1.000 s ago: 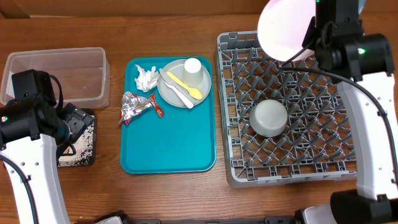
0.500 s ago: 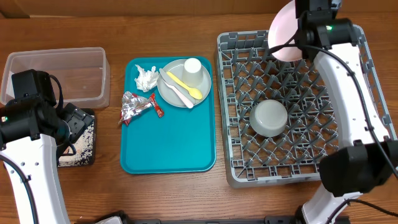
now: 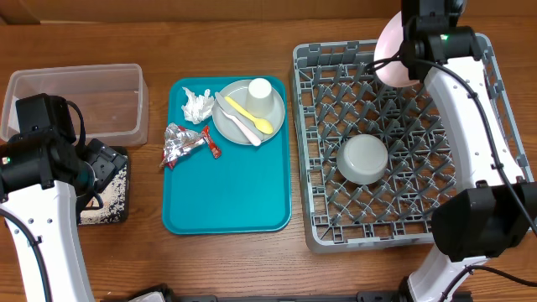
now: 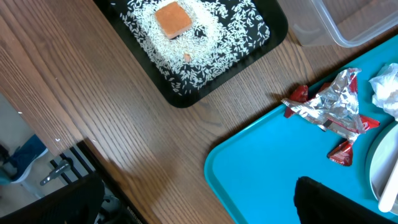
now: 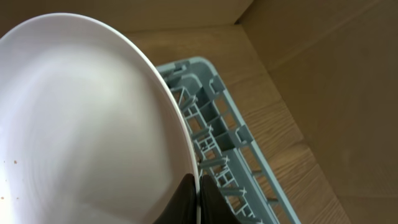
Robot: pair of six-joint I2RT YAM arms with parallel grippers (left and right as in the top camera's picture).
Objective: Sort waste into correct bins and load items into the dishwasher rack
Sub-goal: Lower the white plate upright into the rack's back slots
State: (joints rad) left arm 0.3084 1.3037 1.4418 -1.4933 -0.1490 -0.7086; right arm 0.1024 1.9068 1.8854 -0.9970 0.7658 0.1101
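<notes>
Wooden bench [image 3: 226,268], dishwasher rack [image 3: 301,151] far edge: pale pink-white round plate [image 3: 391,54], likely rigid, slick, breakable, rim pinched by right gripper [image 5: 198,186]; left gripper [image 4: 196,186] wide, empty

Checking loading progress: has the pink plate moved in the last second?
Yes. The plate has shifted right along the rack's far edge and looks smaller, so it has likely dropped toward the rack.

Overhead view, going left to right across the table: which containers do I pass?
In order: clear tub → teal tray → rack. The black tray is left out because it lies within the tub's left-to-right span.
</notes>
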